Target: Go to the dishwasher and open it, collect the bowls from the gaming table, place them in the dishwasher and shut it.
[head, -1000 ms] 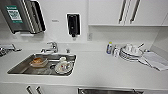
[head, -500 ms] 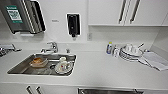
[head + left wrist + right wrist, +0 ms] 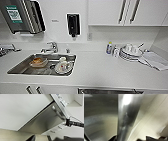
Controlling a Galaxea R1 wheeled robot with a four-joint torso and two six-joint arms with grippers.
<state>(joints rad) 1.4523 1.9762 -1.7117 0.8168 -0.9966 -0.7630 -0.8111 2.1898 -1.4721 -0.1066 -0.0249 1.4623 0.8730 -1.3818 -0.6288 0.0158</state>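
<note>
The dishwasher shows in the left wrist view as a steel front panel under the white desk, with its long bar handle across the top edge. In the head view a strip of it sits at the bottom edge, right of centre. The right wrist view looks along the bar handle from very close, which suggests the right arm is at the handle to pull the door open; whether either claw is open or closed I cannot tell.

The room is a white kitchenette. A steel sink at lower left holds used dishes, a tap stands behind it, and stacked white crockery is at right. A soap dispenser hangs on the wall left of white cabinets.
</note>
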